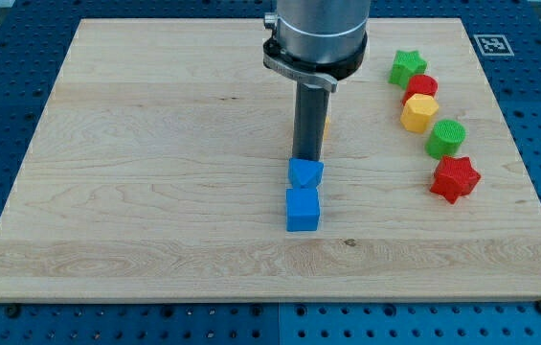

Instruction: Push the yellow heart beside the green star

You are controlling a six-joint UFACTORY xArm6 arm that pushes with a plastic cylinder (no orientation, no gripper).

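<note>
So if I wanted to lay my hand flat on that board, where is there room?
The whole view's left half of the wooden board is bare, as is the bottom strip below the blue cube. It is crowded at the view's right, where the green star heads a column ending at the red star.

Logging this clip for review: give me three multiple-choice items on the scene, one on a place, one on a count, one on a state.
1. The green star sits: A at the view's left; B atop the right-hand row; C at board centre.
2. How many blocks are blue? A one; B two; C four.
3. The blue pair is: A far apart; B stacked; C close together.

B: it heads the row at the view's right.
B: a blue cube and an upper blue block.
C: they nearly touch, below my tip.
</note>
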